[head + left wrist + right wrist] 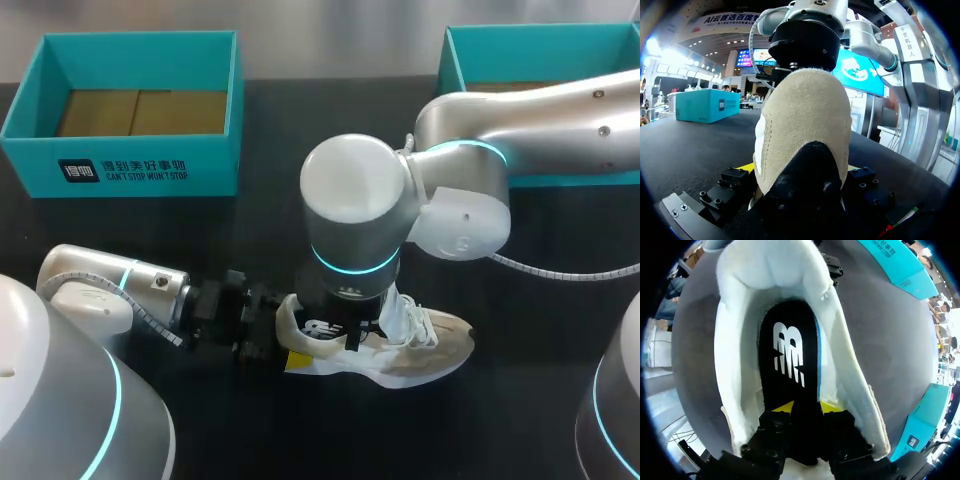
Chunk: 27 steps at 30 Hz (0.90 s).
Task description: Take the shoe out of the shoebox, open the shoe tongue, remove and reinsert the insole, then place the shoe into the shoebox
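The dark surface carries the teal shoebox and, well apart from it, the shoe. The left claw clamps the heel from both sides. The right claw reaches into the opening, pinched on the black insole. This looks like the insole-removal step. Next it needs a steady pull up and out while the heel stays braced.

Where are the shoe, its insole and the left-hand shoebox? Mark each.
shoe (445, 345): head view, beige forefoot.
insole (790, 347): right wrist view, printed black middle.
left-hand shoebox (215, 165): head view, front wall.
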Tool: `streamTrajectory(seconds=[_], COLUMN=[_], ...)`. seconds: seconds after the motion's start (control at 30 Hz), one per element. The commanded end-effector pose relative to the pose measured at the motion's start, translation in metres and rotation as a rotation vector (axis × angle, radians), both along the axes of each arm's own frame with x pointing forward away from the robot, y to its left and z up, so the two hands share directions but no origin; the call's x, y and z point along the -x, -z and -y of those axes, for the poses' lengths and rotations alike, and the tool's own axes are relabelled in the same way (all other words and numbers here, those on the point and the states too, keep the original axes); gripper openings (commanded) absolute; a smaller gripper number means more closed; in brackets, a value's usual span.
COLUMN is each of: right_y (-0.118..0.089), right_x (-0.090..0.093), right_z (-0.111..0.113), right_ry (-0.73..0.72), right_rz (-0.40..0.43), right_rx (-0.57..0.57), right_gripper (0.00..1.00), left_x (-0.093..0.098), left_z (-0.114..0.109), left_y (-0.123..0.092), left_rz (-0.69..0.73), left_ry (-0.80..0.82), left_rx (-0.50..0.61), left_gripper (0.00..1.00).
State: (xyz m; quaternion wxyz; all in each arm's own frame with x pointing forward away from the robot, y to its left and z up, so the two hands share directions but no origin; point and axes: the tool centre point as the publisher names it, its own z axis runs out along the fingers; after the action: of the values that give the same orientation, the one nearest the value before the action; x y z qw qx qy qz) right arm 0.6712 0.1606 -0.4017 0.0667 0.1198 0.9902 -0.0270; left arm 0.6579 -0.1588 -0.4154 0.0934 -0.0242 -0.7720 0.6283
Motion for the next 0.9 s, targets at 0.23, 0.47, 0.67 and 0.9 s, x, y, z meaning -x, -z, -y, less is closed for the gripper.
streamTrajectory(seconds=[0.23, 0.47, 0.67, 0.9], right_y=[0.026, 0.039, 0.045, 0.050], right_x=[0.002, 0.011, 0.021, 0.032], right_z=[-0.002, -0.007, -0.008, -0.010], right_ry=[-0.042, -0.102, -0.101, -0.103], right_rz=[-0.113, -0.223, -0.260, -0.289], right_rx=[-0.044, -0.062, -0.075, -0.085], right_gripper=[0.23, 0.18, 0.11, 0.00], left_x=[0.000, 0.000, 0.000, 0.000], left_z=[0.001, 0.001, 0.001, 0.001], left_y=[0.000, 0.000, 0.000, 0.000], left_rz=[0.000, 0.000, 0.000, 0.000], left_ry=[0.001, 0.001, 0.001, 0.001], left_rx=[0.000, 0.000, 0.000, 0.000], left_gripper=[0.00, 0.00, 0.00, 0.00])
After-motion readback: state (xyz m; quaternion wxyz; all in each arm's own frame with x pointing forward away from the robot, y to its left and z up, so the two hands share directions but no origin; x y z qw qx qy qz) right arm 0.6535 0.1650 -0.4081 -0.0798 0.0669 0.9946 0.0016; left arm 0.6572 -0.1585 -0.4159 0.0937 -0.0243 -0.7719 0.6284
